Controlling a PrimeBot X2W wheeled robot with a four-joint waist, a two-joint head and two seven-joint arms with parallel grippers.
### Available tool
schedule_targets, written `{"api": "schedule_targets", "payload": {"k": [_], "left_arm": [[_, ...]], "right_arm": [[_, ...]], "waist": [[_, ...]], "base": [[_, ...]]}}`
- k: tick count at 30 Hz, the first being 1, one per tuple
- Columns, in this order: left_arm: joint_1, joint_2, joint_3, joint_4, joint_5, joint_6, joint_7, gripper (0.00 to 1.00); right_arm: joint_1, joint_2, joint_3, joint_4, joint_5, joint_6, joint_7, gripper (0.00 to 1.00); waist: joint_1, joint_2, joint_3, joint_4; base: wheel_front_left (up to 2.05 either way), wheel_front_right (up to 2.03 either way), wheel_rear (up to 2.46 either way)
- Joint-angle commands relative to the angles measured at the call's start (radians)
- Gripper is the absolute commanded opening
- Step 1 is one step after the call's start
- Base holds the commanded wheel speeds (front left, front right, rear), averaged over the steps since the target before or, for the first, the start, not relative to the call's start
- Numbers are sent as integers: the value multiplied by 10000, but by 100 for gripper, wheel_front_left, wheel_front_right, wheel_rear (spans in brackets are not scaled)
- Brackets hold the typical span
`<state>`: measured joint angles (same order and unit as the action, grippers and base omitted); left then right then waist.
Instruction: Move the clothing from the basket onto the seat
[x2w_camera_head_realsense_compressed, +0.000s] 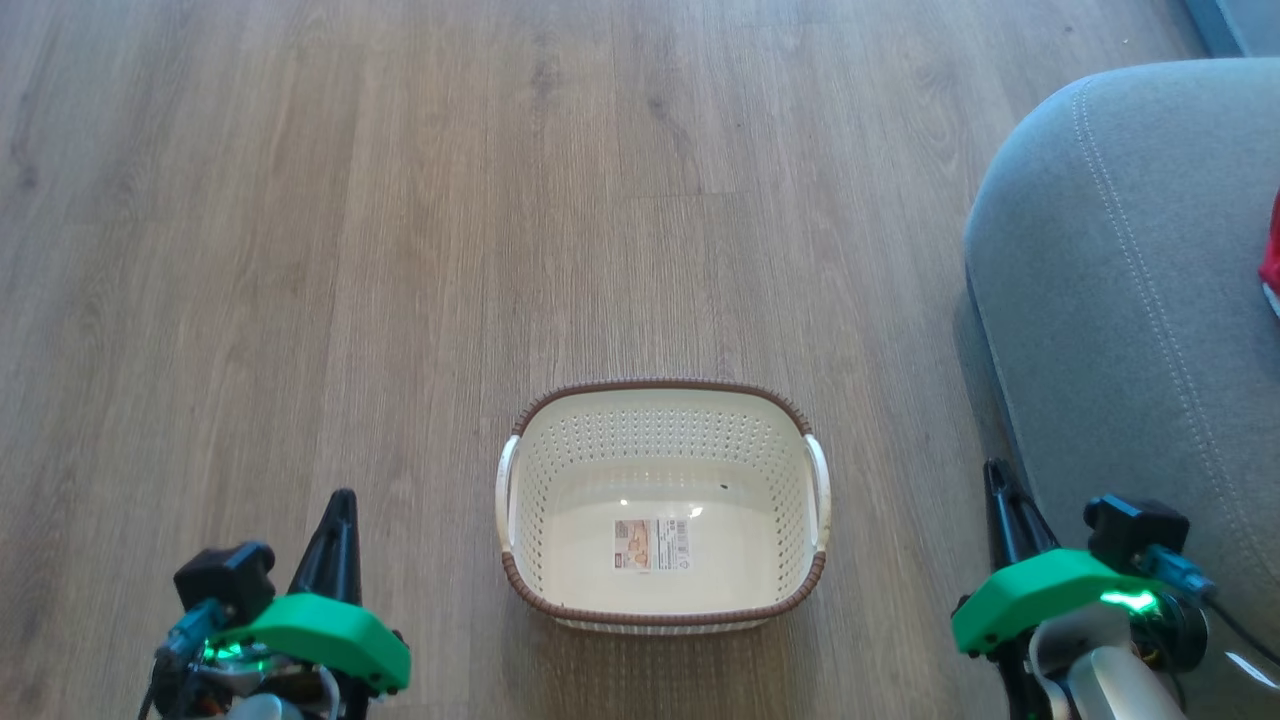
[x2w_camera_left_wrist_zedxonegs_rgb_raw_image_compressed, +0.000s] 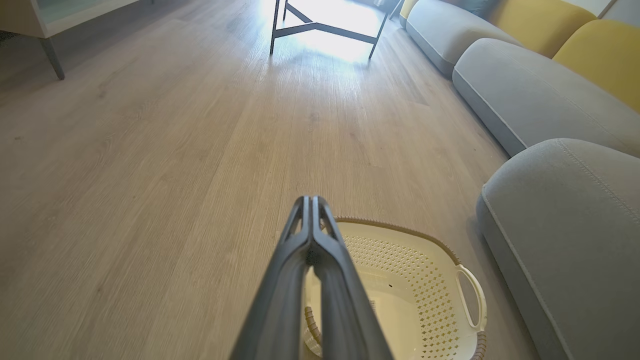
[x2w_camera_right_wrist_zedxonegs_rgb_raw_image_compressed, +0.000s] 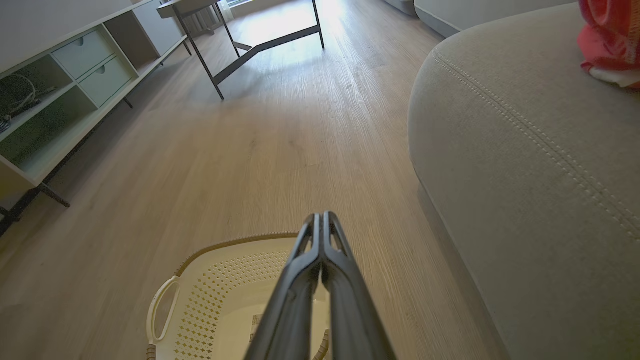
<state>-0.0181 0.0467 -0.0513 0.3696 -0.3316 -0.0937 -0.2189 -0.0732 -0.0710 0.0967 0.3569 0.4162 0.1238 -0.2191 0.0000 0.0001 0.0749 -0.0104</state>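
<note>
Soft daylight is arriving from far beyond the cream perforated plastic basket with brown rim (x2w_camera_head_realsense_compressed: 660, 388), blowing out the pale wood-plank floor (x2w_camera_left_wrist_zedxonegs_rgb_raw_image_compressed: 150, 150) there. Small highlights are glinting on the basket's bottom. Wrist views are bowing at their edges.

The cream perforated plastic basket (x2w_camera_head_realsense_compressed: 660, 440) has a brown woven-look rim; the grey fabric seat (x2w_camera_head_realsense_compressed: 1100, 300) bears pale double stitching; the soft clothing (x2w_camera_right_wrist_zedxonegs_rgb_raw_image_compressed: 607, 30) is red.
</note>
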Motion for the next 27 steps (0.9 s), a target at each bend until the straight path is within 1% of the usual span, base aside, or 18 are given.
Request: {"api": "schedule_targets", "payload": {"k": [1,27], "left_arm": [[-397,7,157,-382,-243,-40,72,0],[-502,14,487,-586,-3068,-115,797,0]], "right_arm": [[-315,-39,-87,-370,250,8,64,0],[-315,-66,-427,-544,2977,22,707,0]], "waist": [[0,-1,-6,2],[0,-1,-166,25]], "base": [[0,0,0],[0,0,0]]}}
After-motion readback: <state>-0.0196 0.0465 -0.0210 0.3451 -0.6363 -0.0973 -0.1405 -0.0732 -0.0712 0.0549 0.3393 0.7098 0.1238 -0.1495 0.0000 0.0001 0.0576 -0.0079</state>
